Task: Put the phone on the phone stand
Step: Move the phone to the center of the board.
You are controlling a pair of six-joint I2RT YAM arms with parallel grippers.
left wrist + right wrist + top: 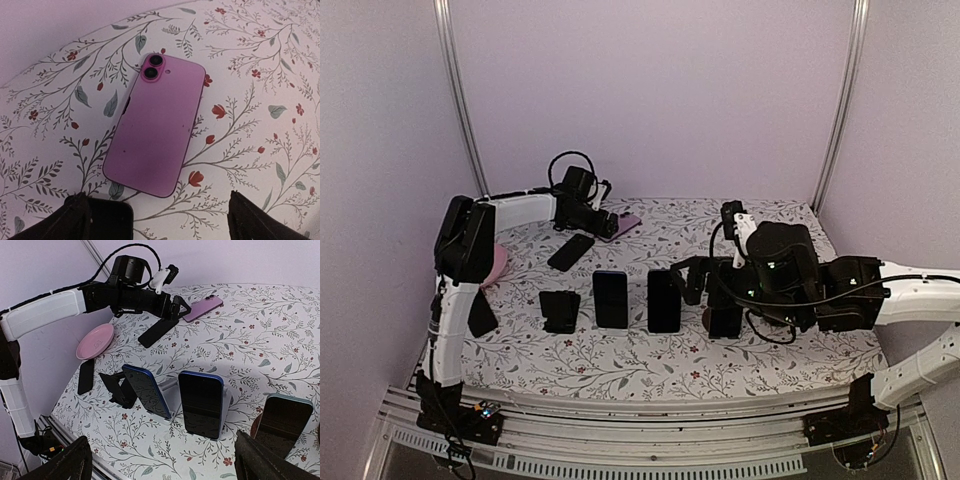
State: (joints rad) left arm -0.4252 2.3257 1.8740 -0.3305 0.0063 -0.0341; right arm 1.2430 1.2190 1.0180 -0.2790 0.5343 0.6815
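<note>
The pink phone [157,125] is lying flat on the table [620,370], back up, way out at the far end near the back wall. Its long axis is running on a diagonal, and the lenses [154,67] are sitting at the end that's pointing away from the left hand [159,210], off toward the far right. Nothing is gripping it.

The left hand is hanging low right at the phone's near end, spread wide and holding nothing. Its fingers [75,220] are showing at the bottom corners of the wrist view, one on each side of that near end and just short of it. The left arm is rising straight up from its base, then bending and reaching out level across the far left of the table.

Just beside that hand, on the near side, a black phone [571,251] is lying flat, also on a diagonal. A plate [498,262] is sitting by the left edge.

Nearer the bases there's a row going across: an empty stand [560,310] on the left, then two propped phones [611,298] [663,300] leaning on their own supports. A third phone [282,422] is leaning at the right end.

The right hand [695,285] is hovering high by that right end, opened wide and empty, pointing left along the row, with its arm coming in from the right edge.
</note>
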